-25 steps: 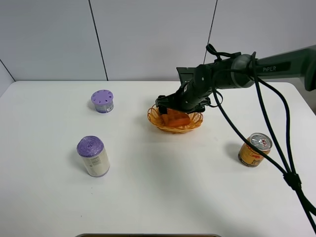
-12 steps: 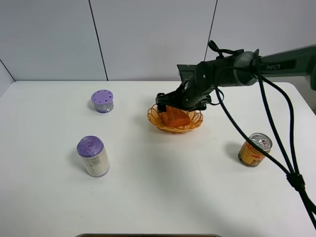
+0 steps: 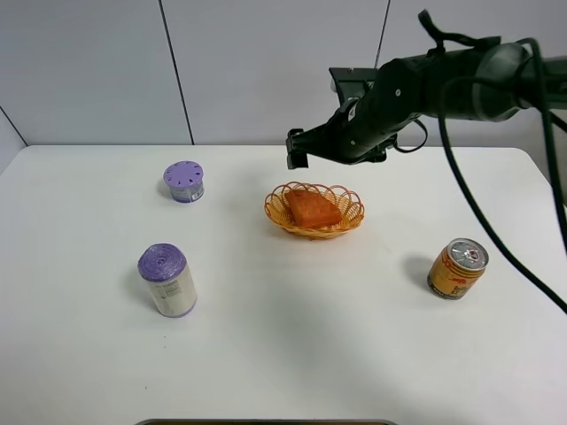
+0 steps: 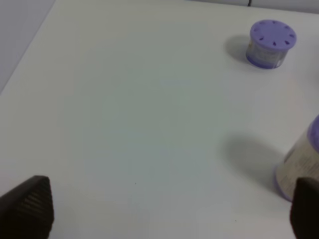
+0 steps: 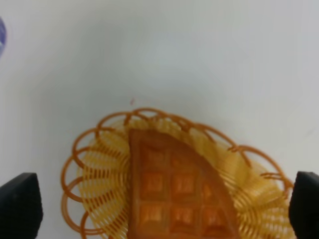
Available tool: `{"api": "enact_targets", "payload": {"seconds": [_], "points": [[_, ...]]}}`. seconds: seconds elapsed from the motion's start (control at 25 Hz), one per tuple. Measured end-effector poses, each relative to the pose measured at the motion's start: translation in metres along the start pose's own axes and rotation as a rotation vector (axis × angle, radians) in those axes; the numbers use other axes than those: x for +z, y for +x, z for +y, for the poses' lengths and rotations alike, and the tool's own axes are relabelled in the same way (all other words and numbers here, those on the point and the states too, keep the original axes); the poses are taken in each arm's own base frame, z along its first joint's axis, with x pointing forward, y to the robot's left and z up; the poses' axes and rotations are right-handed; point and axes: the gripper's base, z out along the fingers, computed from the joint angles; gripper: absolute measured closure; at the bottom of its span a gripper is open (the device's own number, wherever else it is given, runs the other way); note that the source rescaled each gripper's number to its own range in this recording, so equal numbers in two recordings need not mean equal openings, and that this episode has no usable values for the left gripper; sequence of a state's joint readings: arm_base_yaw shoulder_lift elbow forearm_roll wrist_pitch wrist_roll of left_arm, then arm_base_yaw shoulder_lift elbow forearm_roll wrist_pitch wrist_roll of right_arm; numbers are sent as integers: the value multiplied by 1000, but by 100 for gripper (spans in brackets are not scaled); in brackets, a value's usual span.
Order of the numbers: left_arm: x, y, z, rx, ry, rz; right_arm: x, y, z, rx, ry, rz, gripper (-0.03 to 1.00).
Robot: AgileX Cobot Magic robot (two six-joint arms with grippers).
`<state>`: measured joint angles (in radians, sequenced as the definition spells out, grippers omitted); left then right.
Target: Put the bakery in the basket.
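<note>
Bakery lies flat in the basket, approx ctr. The wrist cam shows its waffle grid resting on the weave w/ nothing holding it. Right gripper hangs above the basket's far edge, well clear of it, fingers wide apart & empty. I see 1 dark tip at each side of the wrist view w/ most of the basket btwn them. Left gripper sits over bare table, also spread wide, nothing btwn the tips. A short purple-lidded tub & a taller purple-topped canister stand ahead of it.

My read: the drop is done, so the step in hand is the pull-away after release, & the task looks essentially complete. Next move only needs the right arm taken up & back to a rest pos, no grip work reqd. I'd keep the path clear of the drink can on that side & not dip toward the looped rim. The basket looks light enough to slide if nudged.
</note>
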<state>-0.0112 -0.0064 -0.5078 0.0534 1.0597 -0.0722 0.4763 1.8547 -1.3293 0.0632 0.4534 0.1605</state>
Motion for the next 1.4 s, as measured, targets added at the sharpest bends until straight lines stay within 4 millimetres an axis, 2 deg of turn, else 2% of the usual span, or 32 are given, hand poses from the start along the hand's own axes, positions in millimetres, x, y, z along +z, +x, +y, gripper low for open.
{"api": "enact_targets", "payload": {"seconds": [0.2, 0.4, 0.64, 1.0, 1.16, 1.4], "points": [[0, 0, 0, 0, 0, 0, -51, -17, 4, -42, -3, -111, -3], [0, 0, 0, 0, 0, 0, -116, -29, 6, -77, -7, -240, -3], [0, 0, 0, 0, 0, 0, -200, -26, 5, -119, 13, -367, -3], [0, 0, 0, 0, 0, 0, -327, 12, -8, -171, 90, -573, -3], [0, 0, 0, 0, 0, 0, -371, 36, -16, -182, 128, -672, -3], [0, 0, 0, 0, 0, 0, -424, 73, -29, -169, 194, -802, -3]]}}
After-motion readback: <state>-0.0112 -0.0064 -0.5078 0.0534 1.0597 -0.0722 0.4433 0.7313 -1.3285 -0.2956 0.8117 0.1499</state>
